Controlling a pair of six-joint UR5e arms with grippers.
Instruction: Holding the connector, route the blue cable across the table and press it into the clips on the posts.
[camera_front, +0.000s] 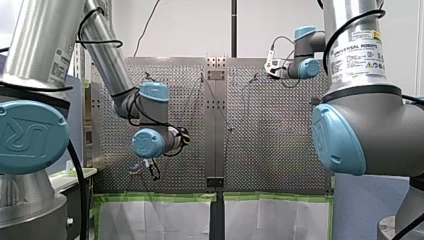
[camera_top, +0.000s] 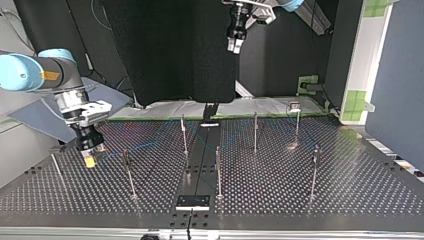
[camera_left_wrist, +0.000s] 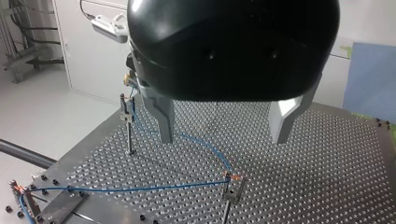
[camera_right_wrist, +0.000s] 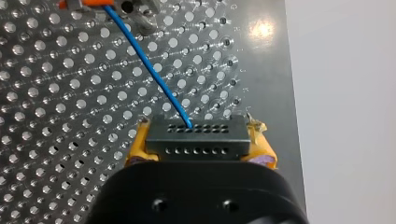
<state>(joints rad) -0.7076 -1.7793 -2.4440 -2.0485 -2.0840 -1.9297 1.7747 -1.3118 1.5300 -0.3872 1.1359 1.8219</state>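
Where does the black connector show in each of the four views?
Right wrist view: connector clamped between my right gripper's yellow pads.
Top view: at the view's left, at that gripper's tips, too small to separate.
Left wrist view: hidden; only a yellow speck above the far post.
Front view: cannot be made out.
Shared landmark: the blue cable leaving it.
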